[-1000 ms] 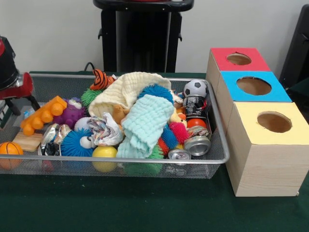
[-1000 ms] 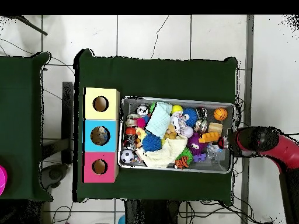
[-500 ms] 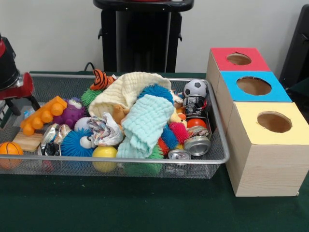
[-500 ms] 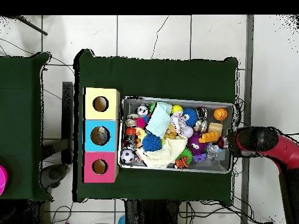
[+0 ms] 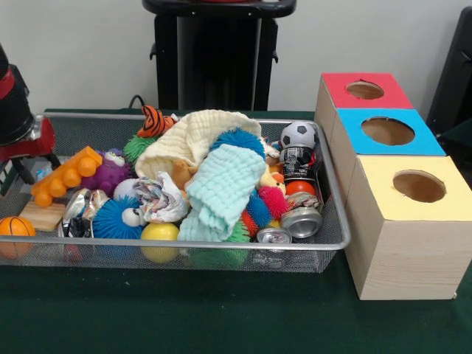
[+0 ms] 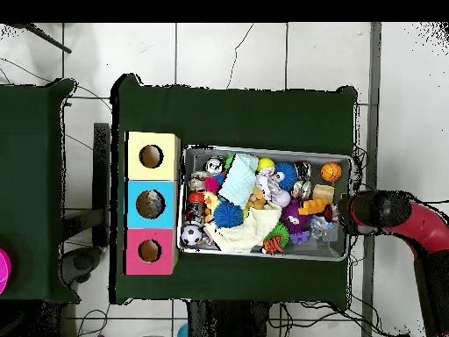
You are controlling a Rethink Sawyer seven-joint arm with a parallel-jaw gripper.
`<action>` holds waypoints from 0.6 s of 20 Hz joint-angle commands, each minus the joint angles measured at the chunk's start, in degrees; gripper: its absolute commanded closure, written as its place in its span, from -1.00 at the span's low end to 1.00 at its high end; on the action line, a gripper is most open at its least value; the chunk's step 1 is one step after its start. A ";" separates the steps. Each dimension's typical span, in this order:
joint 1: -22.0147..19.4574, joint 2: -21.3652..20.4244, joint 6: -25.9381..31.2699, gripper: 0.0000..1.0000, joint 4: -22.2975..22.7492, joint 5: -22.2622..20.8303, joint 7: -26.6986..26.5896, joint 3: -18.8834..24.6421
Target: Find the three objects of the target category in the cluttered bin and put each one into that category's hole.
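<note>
While the arm [image 6: 412,224] reaches in from the bin's short end away from the boxes, I can see its red and black wrist [image 5: 18,122] at the mesh bin [image 5: 221,254] rim, and the gripper's fingers stand open. Inside, a mint cloth [image 5: 221,188] and cream cloth [image 5: 193,133] lie over spiky balls, with cans [image 5: 301,220] and a soccer ball [image 5: 299,133] at the end nearest the boxes. Just beside the bin stand the yellow box [image 5: 413,221], blue box [image 5: 383,133] and red box [image 5: 363,90], each with a hole on top.

A green-covered tabletop [image 6: 237,114] stands on a white tiled floor [image 6: 228,53]; behind it, a plain pale wall [image 5: 81,51].
</note>
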 commanded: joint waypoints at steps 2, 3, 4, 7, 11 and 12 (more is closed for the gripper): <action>1.83 5.23 -4.78 -1.00 1.26 -4.18 -7.95 0.60; 1.38 5.52 -5.12 -1.00 1.27 -4.34 -8.18 0.52; 1.43 6.13 -5.28 -1.00 0.69 -4.46 -8.21 0.48; 1.50 6.41 -5.65 -1.00 0.48 -4.74 -7.81 0.03; 2.16 6.44 -5.65 -1.00 0.52 -4.91 -6.35 -0.73; 2.27 6.47 -5.62 -1.00 0.59 -4.89 -5.84 -0.99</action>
